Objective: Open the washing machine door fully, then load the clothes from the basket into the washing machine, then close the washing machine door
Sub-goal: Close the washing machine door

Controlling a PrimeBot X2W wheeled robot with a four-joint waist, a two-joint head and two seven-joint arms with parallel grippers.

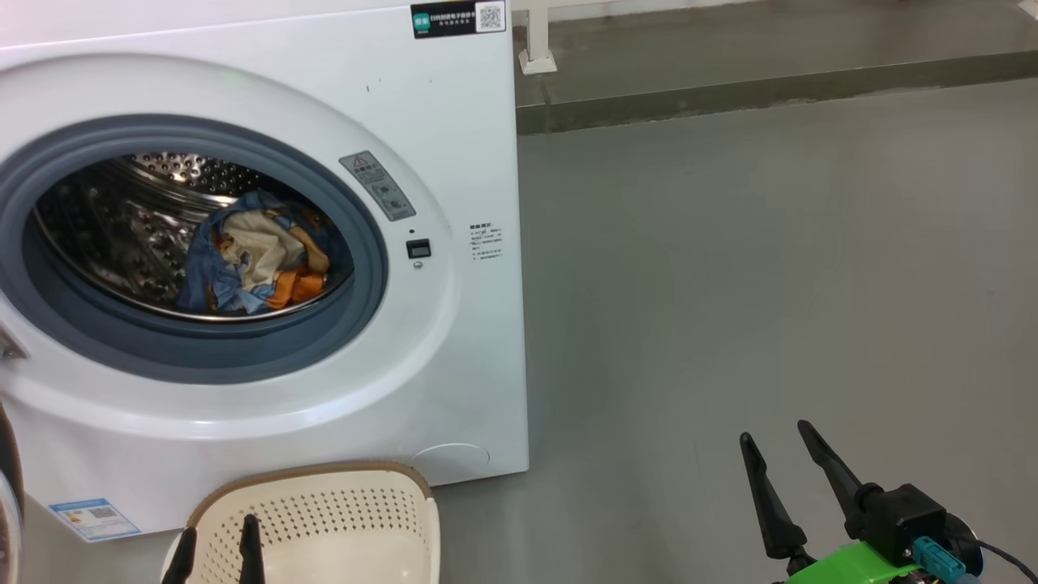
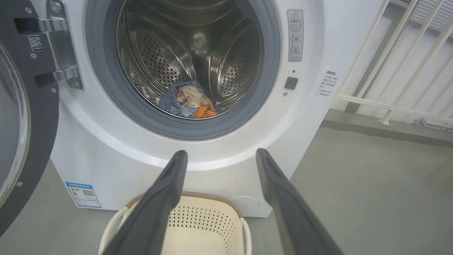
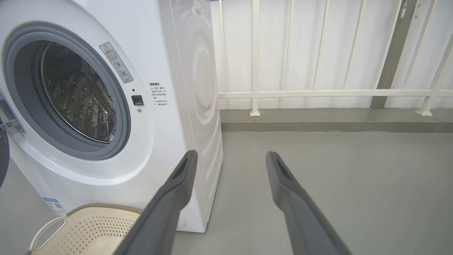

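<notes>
**Basket bare, door left to shut**

Both sets of jaws are spread wide and hold nothing. The left gripper (image 1: 217, 550) hangs over the basket (image 1: 308, 472), the right gripper (image 1: 774, 431) well aside over the floor (image 1: 730, 284). The basket sits just before the washing machine (image 1: 454, 146) for short lifts, and what shows of it is bare. The clothes (image 1: 255, 259) lie heaped low in the drum (image 1: 122, 219). The washing machine door (image 2: 42, 141) stands swung out at the left, and closing it looks like the step left.

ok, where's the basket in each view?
Head view: basket at the bottom edge, left of centre, before the washing machine.
Left wrist view: bottom edge, just left of centre.
Right wrist view: bottom left corner.
Shared landmark: the small black square on the washing machine's front.
</notes>
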